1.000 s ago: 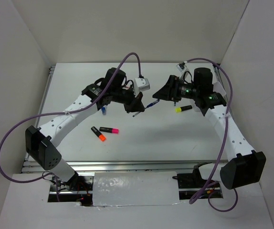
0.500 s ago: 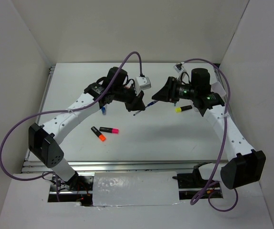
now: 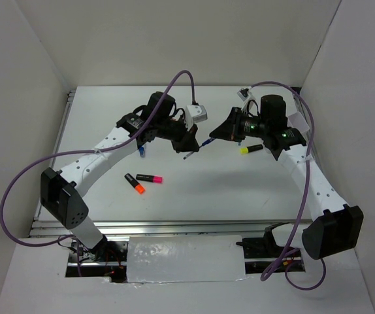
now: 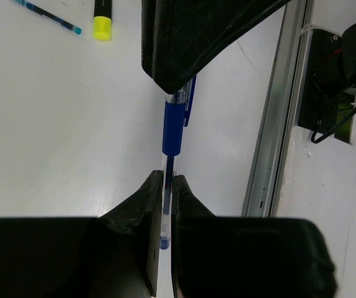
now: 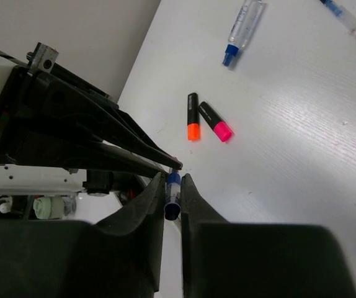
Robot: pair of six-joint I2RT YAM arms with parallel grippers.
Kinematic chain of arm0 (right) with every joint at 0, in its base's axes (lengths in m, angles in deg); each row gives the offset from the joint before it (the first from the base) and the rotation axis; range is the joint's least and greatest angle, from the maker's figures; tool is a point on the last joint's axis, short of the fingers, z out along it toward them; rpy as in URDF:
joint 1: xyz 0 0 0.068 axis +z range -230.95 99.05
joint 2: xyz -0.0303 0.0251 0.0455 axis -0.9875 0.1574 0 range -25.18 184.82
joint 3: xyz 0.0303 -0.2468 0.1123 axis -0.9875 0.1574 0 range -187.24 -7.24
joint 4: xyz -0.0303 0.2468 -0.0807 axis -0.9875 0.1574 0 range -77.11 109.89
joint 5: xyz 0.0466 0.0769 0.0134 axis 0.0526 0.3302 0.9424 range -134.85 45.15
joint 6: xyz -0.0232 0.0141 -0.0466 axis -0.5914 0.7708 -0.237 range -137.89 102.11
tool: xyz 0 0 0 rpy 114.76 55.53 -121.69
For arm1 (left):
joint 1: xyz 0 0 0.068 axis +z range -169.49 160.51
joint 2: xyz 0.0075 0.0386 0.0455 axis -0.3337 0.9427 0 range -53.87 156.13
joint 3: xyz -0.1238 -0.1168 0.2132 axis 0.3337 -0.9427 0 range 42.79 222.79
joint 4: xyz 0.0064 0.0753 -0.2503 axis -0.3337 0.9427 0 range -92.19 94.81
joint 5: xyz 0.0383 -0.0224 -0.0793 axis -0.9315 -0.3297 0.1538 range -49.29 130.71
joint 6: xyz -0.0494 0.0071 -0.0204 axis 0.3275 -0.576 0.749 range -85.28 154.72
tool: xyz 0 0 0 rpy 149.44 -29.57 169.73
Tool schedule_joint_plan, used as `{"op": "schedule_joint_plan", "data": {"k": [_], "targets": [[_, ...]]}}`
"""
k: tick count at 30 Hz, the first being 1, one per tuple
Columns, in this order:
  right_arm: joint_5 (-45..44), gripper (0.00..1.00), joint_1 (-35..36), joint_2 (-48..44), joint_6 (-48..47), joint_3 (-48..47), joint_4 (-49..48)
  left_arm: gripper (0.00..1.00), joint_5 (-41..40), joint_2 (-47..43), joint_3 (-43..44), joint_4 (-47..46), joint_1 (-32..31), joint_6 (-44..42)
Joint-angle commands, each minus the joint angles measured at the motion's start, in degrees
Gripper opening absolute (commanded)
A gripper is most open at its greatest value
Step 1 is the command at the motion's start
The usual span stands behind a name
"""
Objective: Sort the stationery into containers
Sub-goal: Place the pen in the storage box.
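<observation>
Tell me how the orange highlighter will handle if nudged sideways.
The orange highlighter looks short and rigid, so it should not bend. Lying flat, it may roll. The pink highlighter lies close beside it, so a push could knock that too.

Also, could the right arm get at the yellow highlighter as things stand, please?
Probably not yet. The yellow highlighter lies uncovered on the table near the right gripper, but that gripper is closed on the blue pen, which the left gripper grips too; it would have to be freed first.
</observation>
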Motion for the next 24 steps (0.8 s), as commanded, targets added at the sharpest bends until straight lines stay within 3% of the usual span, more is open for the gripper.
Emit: {"op": "schedule_joint_plan", "data": {"k": [1, 2, 3, 5, 6, 7, 11, 12, 15, 18, 24], "targets": [[-0.42, 0.09, 0.59, -0.64, -1.23, 0.42, -1.28, 0.0, 1.71, -0.9, 1.41, -3.01, -0.05, 0.62], [-0.85, 0.04, 0.59, -0.73, -1.4, 0.33, -1.02, 0.03, 1.8, -0.81, 1.67, -2.92, -0.05, 0.54], [-1.12, 0.0, 0.59, -0.81, -1.84, -0.02, -0.76, 0.21, 1.88, -0.73, 1.85, -2.75, -0.05, 0.45], [-2.08, 0.0, 0.5, -0.99, -3.68, -0.89, 0.73, 0.42, 2.06, -0.9, 1.94, -2.48, 0.04, 0.62], [-3.91, 0.0, 0.33, -1.25, -4.74, -2.03, 1.61, 0.61, 1.71, -1.08, 1.85, -2.39, 0.04, 0.71], [-4.89, 0.0, -0.02, -1.69, -5.88, -2.56, 2.32, 0.69, 0.14, -1.34, 1.68, -2.39, -0.05, 0.8], [-12.0, 0.0, -5.37, -2.05, -14.91, -7.21, 9.94, 0.8, -7.22, -2.31, 1.5, -1.52, 0.65, 1.41], [-16.54, 0.0, -6.78, -1.78, -17.29, -10.01, 11.45, 0.99, -9.17, -2.57, 1.33, -1.6, 1.17, 1.94], [-24.04, 0.0, -13.28, 0.59, -25.3, -16.97, 17.96, 0.99, -11.91, -3.36, 0.89, -1.87, 4.06, 4.13], [-27.04, 0.0, -24.94, 4.79, -30.48, -23.01, 19.55, 0.99, -12.26, -4.06, 0.53, -2.92, 6.7, 6.33], [-31.61, 0.0, -34.2, 20.17, -37.61, -39.9, 25.96, 0.99, -13.58, -3.8, -0.78, -4.24, 8.3, 7.04]]}}
